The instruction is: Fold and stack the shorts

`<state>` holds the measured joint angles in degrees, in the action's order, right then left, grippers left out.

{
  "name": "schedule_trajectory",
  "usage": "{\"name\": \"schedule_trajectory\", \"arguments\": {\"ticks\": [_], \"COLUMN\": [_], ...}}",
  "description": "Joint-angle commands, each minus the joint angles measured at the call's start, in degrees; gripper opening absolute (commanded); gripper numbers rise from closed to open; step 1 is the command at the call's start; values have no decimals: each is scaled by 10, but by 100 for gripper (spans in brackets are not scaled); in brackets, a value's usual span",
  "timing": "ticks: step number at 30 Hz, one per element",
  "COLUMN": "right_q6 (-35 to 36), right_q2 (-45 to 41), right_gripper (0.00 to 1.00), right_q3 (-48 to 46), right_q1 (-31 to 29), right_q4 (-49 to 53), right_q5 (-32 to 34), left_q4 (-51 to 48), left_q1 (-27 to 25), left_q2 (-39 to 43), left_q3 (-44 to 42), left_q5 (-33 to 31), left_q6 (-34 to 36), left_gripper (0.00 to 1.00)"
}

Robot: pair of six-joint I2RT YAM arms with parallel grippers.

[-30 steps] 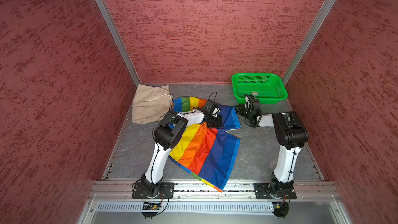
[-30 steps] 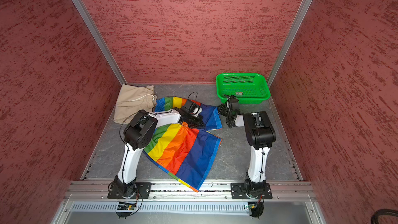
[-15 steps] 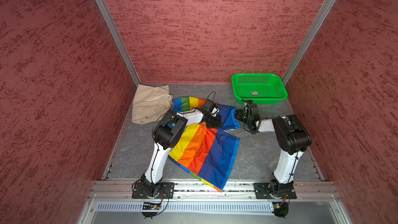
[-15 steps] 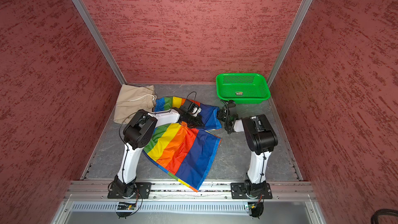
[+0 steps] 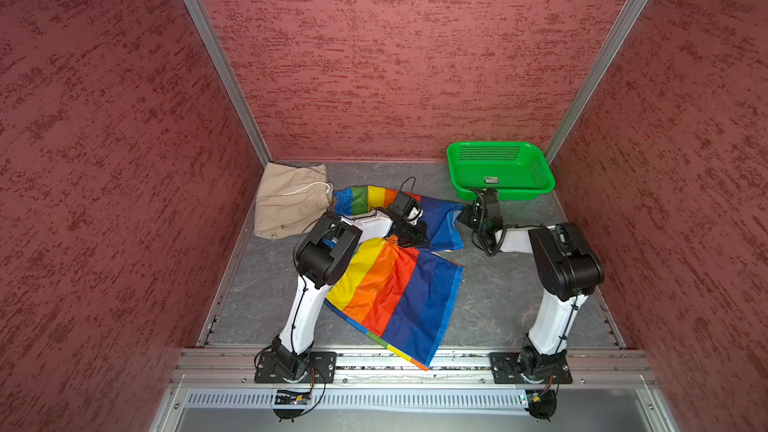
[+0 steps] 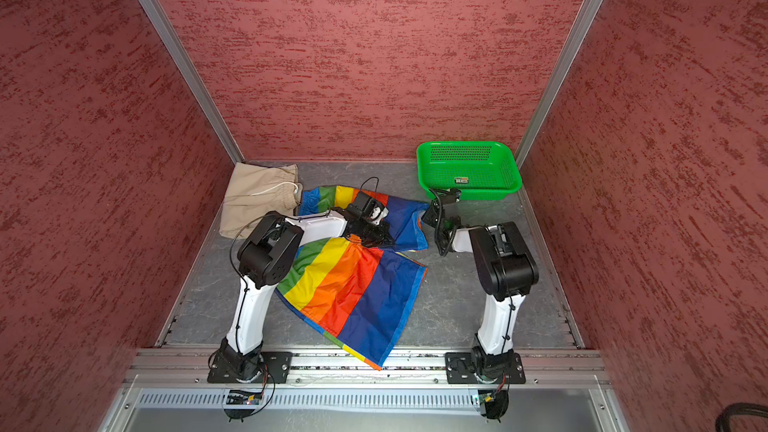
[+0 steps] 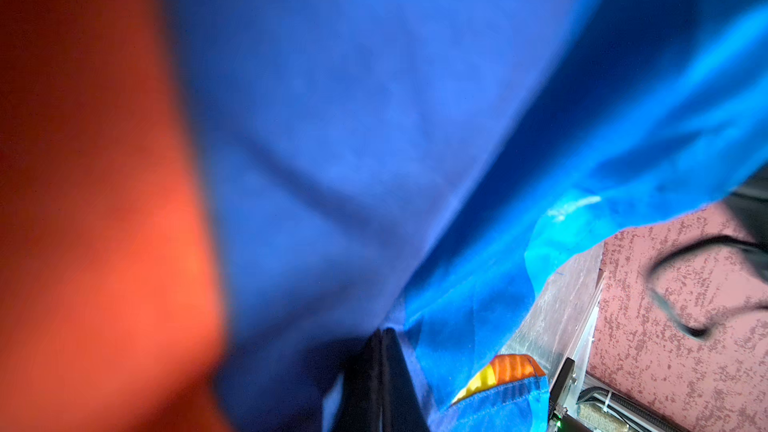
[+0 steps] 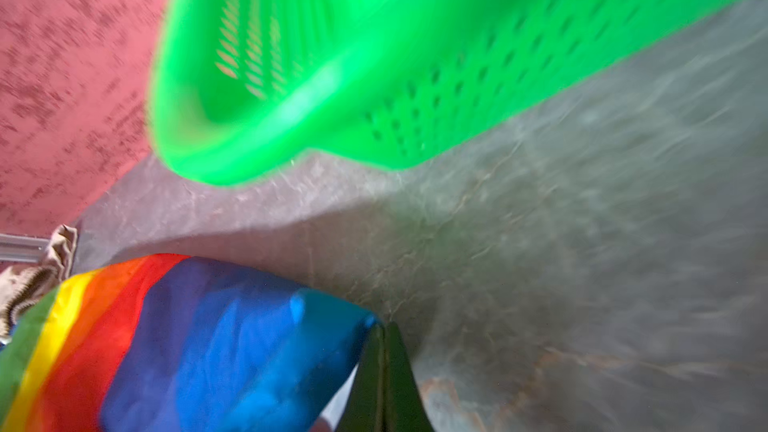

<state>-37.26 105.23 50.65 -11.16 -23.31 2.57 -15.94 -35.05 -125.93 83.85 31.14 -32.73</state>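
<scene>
**Two robot arms pinch one pair of rainbow shorts while a beige pair lies in the corner**

There are two pairs of shorts, one basket and two arms. The rainbow-striped shorts [image 5: 399, 288] lie in the middle of the surface [image 5: 498, 297]. One wide panel of green, yellow, orange, red and blue stripes spreads flat toward the front, and its lowest corner hangs over the metal rail [image 5: 457, 361]. The rest of the shorts is bunched farther back. The beige shorts [image 5: 286, 201] sit in the back left corner, loosely folded, with a white drawstring [image 5: 307, 189] showing. Their right edge is just beside the green end of the rainbow pair. A green perforated basket [image 5: 519, 193] stands in the back right corner with no clothing in it.

The surface is grey and scuffed. Red-brown textured walls [image 5: 395, 56] with aluminium corner posts enclose it on three sides.

Both arms are bolted to the front rail. The left arm [image 5: 305, 309] rises, bends at a black elbow and reaches forward and inward over the striped panel. The left claw [image 7: 381, 332] is closed, and blue cloth is gathered tightly around its tips. The right arm [image 5: 555, 317] rises and bends toward the left, with its wrist low just in front of the basket. The right claw [image 8: 380, 328] is also closed, and it pinches the blue corner of the rainbow shorts nearest the basket.
</scene>
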Motion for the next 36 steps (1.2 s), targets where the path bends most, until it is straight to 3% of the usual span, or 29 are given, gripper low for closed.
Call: {"name": "schedule_trajectory", "arguments": {"ticks": [1, 11, 14, 16, 17, 19, 30, 36], "right_q6": [15, 43, 39, 33, 29, 25, -1, -58], "right_q2": [-62, -37, -36, -44, -51, -70, -186, -173], "right_gripper": [0, 2, 27, 42, 47, 50, 52, 53], "right_q3": [-3, 53, 56, 54, 49, 36, -76, -121], "right_q1": [11, 24, 24, 23, 22, 20, -80, -107], "right_q4": [4, 39, 38, 45, 49, 60, 170, 180], "right_q5": [84, 56, 26, 7, 2, -4, -8, -38], "left_q4": [-33, -23, -23, -24, -26, -30, -70, -90], "left_q1": [1, 2, 2, 2, 3, 3, 29, 50], "left_q2": [-15, -15, -15, -15, -15, -14, 34, 1], "left_q3": [-30, -43, -36, -26, -17, 2, 109, 161], "left_q5": [-23, -22, -21, -17, -14, -6, -7, -31], "left_q6": [-3, -7, -9, -13, -17, -22, -20, -7], "left_gripper": [6, 6, 8, 18, 28, 36, 64, 66]}}
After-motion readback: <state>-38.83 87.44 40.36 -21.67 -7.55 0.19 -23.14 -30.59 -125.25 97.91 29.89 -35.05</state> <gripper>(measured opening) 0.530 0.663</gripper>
